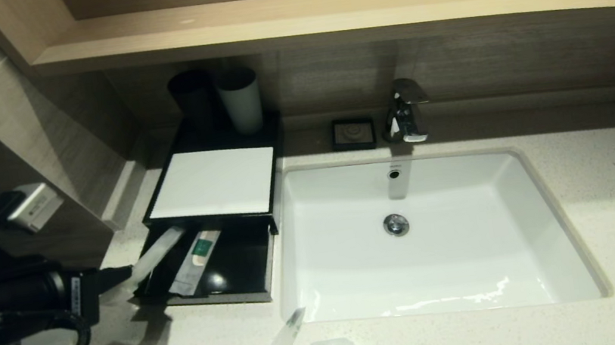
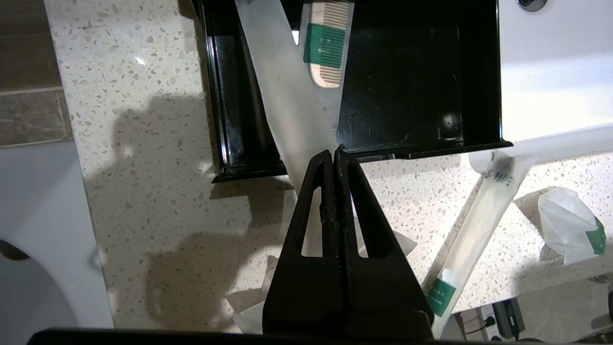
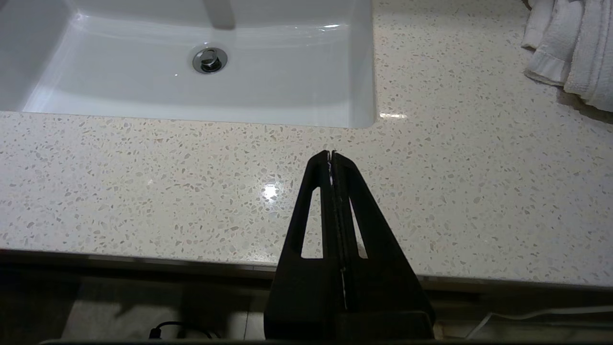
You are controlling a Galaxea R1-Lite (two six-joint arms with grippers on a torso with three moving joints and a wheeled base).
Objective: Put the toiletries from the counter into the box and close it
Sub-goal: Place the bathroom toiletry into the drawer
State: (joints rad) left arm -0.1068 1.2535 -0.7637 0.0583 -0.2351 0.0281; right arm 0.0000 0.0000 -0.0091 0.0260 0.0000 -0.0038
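Frosted plastic of a long sachet (image 2: 287, 105) is pinched between the left gripper (image 2: 335, 152)'s pressed-together jaws. Beyond the jaws, a green-labelled comb sachet (image 2: 325, 48) is seen in the drawer (image 2: 421, 86); its print cannot be read. The right gripper (image 3: 331, 154)'s jaws are pressed together on nothing.

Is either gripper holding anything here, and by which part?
The left gripper is shut on a long clear-wrapped stick, pinching its near end while the far end reaches into the box's drawer. The right gripper is shut on nothing.

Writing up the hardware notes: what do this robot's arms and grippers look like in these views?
Both grippers are matte black. The left gripper and right gripper each have two flat, tapering fingers with long triangular cut-outs. In the head view the left arm is a thick black cylinder with a white printed label, a looping black cable beneath, and a white-grey box on top.
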